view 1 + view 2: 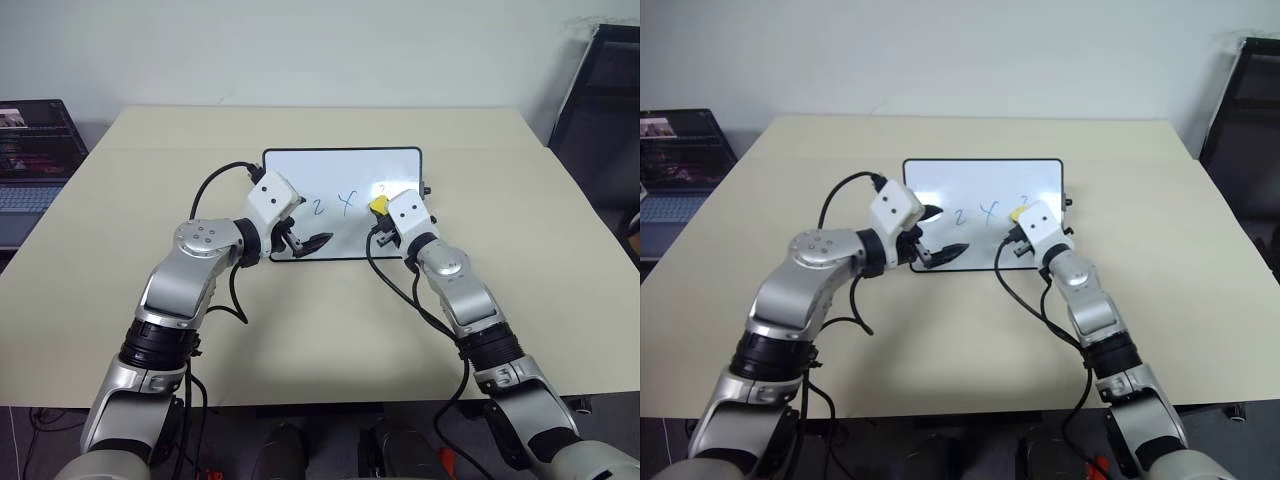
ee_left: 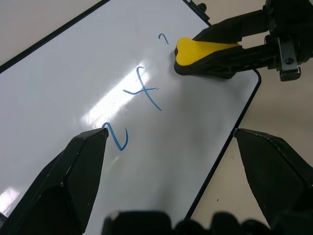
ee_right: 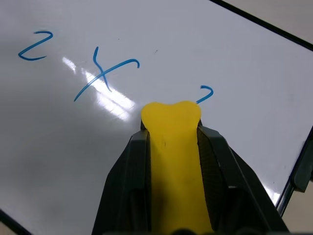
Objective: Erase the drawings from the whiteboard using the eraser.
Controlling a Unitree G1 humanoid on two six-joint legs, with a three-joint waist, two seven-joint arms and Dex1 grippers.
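The whiteboard (image 1: 340, 170) lies flat in the middle of the beige table. Its drawings are blue strokes: a "2" (image 3: 34, 46), an "X" (image 3: 105, 73) and the top hook of another "2" (image 3: 206, 93). My right gripper (image 3: 172, 132) is shut on the yellow eraser (image 3: 171, 117), whose tip rests on the board over the lower part of that right-hand "2". My left gripper (image 2: 171, 132) is open at the board's near left. One finger (image 2: 83, 161) is over the board beside the left "2", the other (image 2: 274, 166) past the board's near edge.
The table (image 1: 540, 250) has bare room on both sides of the board and in front of it. A laptop (image 1: 30, 190) sits off the table's left side. A dark rack (image 1: 600, 100) stands at the far right. Black cables loop off both wrists.
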